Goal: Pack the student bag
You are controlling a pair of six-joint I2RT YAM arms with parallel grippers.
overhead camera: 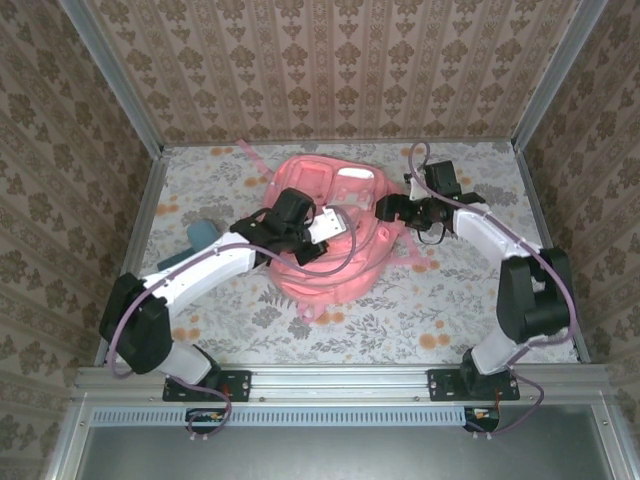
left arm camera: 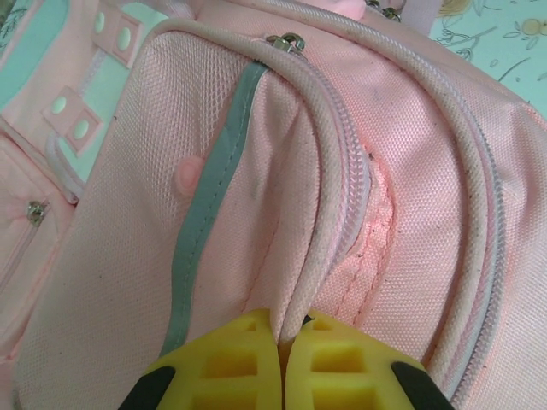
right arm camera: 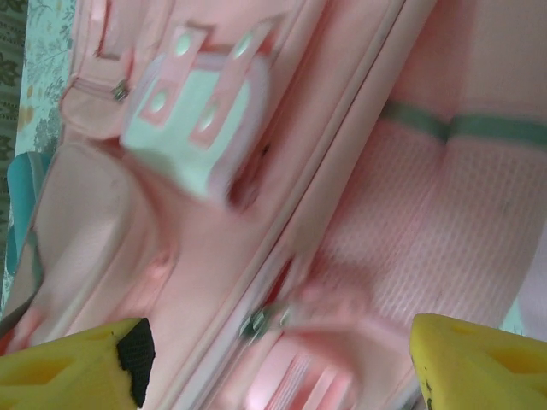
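Observation:
The student bag [overhead camera: 335,265], a soft pink backpack, lies flat in the middle of the table. My left gripper [overhead camera: 303,240] is down on its middle. In the left wrist view that gripper [left arm camera: 286,331] is shut on the pale piped edge [left arm camera: 320,213] beside a zipper, with the grey reflective stripe [left arm camera: 205,222] to its left. My right gripper [overhead camera: 384,208] hovers at the bag's right side. Seen from the right wrist, this gripper [right arm camera: 273,363] is open, its yellow fingers [right arm camera: 68,371] wide apart over a blurred metal zipper pull [right arm camera: 259,323].
A small teal pencil case [overhead camera: 203,234] lies left of the bag, partly under my left arm. Thin pink straps [overhead camera: 250,155] trail toward the back wall. Patterned walls close in the table on three sides. Floral tabletop [overhead camera: 450,300] is open to the front right.

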